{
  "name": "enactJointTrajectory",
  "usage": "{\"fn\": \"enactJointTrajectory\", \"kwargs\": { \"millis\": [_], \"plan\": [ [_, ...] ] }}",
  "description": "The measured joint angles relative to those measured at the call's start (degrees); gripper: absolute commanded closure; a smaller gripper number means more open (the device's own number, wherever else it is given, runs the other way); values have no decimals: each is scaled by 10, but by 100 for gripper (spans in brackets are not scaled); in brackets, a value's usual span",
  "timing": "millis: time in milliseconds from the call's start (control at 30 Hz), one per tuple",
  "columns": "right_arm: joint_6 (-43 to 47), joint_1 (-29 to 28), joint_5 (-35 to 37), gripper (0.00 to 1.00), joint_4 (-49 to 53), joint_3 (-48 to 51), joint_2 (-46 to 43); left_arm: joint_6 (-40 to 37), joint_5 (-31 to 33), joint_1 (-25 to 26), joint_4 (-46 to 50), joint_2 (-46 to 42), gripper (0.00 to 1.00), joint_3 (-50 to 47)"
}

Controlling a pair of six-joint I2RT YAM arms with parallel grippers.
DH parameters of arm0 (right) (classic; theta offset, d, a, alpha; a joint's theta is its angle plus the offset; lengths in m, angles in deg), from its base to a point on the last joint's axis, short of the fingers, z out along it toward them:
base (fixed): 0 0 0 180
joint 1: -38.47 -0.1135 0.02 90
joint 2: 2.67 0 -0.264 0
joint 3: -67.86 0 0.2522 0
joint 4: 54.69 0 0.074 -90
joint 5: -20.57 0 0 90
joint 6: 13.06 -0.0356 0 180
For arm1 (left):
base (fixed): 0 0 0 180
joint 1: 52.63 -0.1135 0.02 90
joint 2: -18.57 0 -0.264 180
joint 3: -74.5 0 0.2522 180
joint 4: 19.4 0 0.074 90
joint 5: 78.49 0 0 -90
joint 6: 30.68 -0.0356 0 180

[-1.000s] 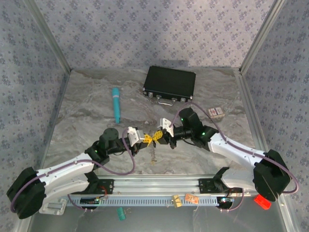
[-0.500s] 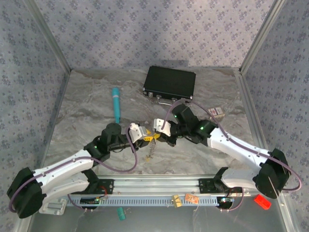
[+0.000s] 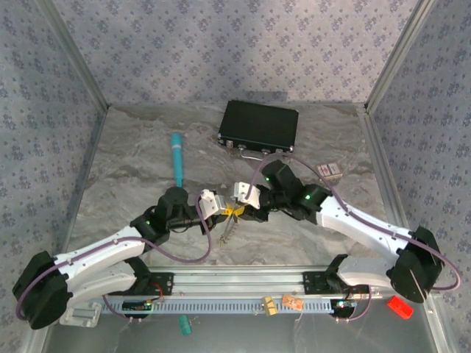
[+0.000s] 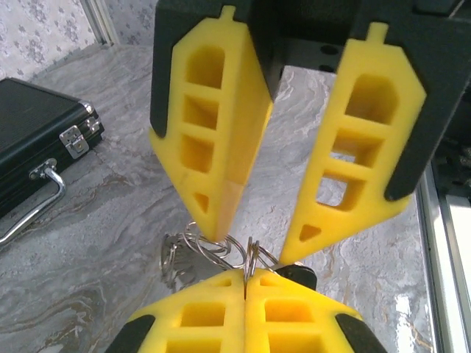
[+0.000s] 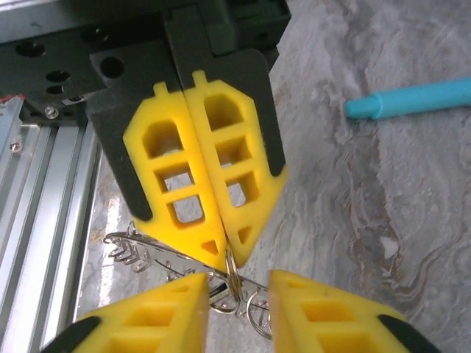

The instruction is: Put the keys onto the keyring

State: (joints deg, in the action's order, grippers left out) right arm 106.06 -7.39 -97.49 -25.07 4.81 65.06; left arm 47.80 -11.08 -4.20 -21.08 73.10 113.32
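My left gripper [image 3: 228,212] [image 4: 245,271] is shut, pinching a small metal split ring [image 4: 251,256] [image 5: 232,271] edge-on between its yellow tips. My right gripper [image 3: 241,207] [image 5: 237,285] faces it tip to tip and is open, its fingers [image 4: 213,184] straddling that ring. More split rings and silvery keys [image 4: 174,265] hang to the left, and a black key head [image 4: 300,273] shows behind. The keyring [image 5: 140,248], a thin wire hoop with small loops on its rim, lies edge-on behind the pinched ring. The bunch [image 3: 229,229] dangles just above the table.
A teal pen [image 3: 176,158] [image 5: 412,99] lies far left. A black case [image 3: 258,126] [image 4: 37,140] with a metal handle sits at the back. A small card [image 3: 331,170] lies right. The aluminium rail [image 5: 37,191] runs along the near edge.
Both grippers have stayed nearly in place, with the bunch still between them. The right gripper has opened at the left one's tips. Little moved in the last half second.
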Motion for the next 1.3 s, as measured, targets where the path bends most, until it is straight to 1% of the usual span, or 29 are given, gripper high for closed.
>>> {"fn": "enactJointTrajectory", "kwargs": {
  "millis": [100,333,567,767,1100,1300],
  "plan": [
    [-33,19,-20,70,-42,30,-12,16,-6,0,-38,0,100,-18],
    [-83,21,-44,75,-104,65,-11,38,-8,-1,-78,0,100,-44],
    [-92,26,-58,73,-123,75,-15,43,-8,-1,-87,0,100,-48],
    [-104,38,-58,67,-131,102,-55,43,-8,0,-89,0,100,-48],
    [-118,3,-49,67,-131,121,-48,43,-8,0,-89,0,100,-48],
    [-118,-8,-25,73,-140,122,-26,43,-8,0,-88,0,100,-48]
  ]
}}
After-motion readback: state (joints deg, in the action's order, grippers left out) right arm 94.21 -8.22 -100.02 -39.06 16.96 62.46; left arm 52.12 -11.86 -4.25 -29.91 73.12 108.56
